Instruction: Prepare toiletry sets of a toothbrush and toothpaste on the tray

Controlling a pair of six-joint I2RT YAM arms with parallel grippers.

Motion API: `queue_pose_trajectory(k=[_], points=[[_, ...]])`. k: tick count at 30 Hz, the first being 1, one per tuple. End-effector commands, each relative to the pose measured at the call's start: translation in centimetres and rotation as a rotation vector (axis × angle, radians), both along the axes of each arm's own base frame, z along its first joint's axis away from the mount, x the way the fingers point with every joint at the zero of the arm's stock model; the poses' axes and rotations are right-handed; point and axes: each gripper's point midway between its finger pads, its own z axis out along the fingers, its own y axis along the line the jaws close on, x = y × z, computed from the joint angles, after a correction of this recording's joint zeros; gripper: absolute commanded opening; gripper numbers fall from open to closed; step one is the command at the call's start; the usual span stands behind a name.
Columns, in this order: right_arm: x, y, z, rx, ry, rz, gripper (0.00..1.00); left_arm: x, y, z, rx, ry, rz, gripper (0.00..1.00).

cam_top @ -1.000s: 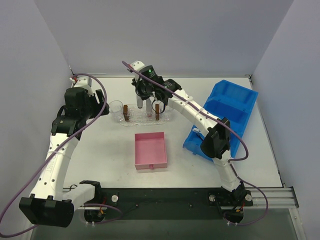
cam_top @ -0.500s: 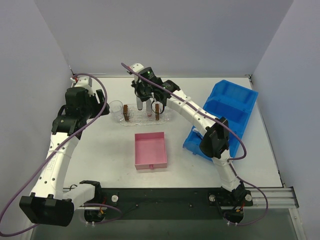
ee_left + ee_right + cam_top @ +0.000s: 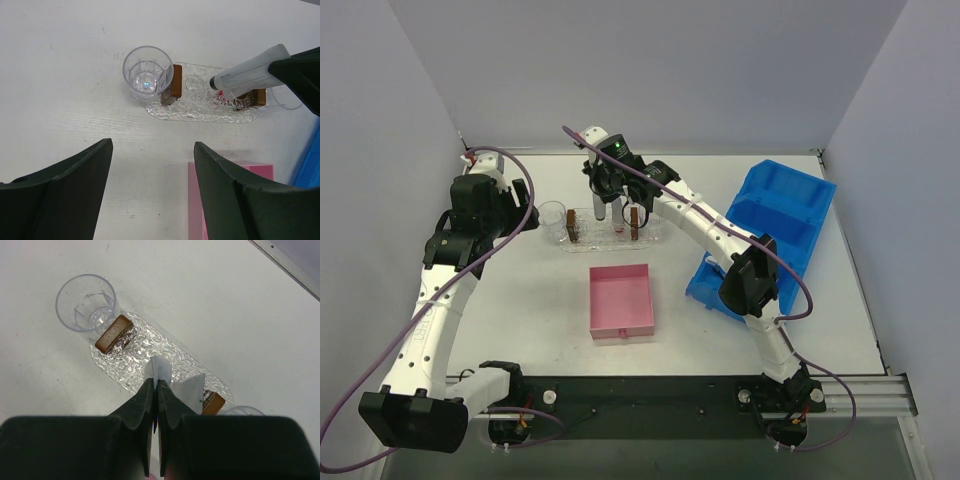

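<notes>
right gripper is clamping fully closed on the flat end of a toothpaste tube; tube is hanging tilted over the tray, cap end pointing down toward the tray's middle, between the two brown blocks; can't tell if the cap is touching the plastic; in the right wrist view a second pale wedge is showing just right of the fingers, can't tell what it is

left gripper is hovering with jaws spread wide, gripping nothing; it's sitting left of the tray, well apart from it

tray is lying lengthwise left to right at the far middle of the table; left brown block is standing upright at its left end; a clear cup is standing upright right against that block, can't tell if it's on the tray rim or just off it

pink box is sitting near side of the tray, apart from it; blue bin is sitting off to the right
</notes>
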Motion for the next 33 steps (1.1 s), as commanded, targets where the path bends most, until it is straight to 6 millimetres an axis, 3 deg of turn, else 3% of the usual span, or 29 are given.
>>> queue_pose_trajectory(k=[1, 11, 33], points=[[-0.1, 0.0, 3.2, 0.053, -0.052, -0.004, 0.00, 0.6, -0.3, 1.4, -0.007, -0.058, -0.011, 0.77], [0.2, 0.5, 6.2, 0.124, -0.093, -0.022, 0.00, 0.5, -0.3, 1.4, -0.010, -0.057, -0.011, 0.77], [-0.5, 0.3, 8.1, 0.132, -0.135, -0.022, 0.00, 0.4, -0.4, 1.4, -0.019, -0.060, -0.013, 0.76]])
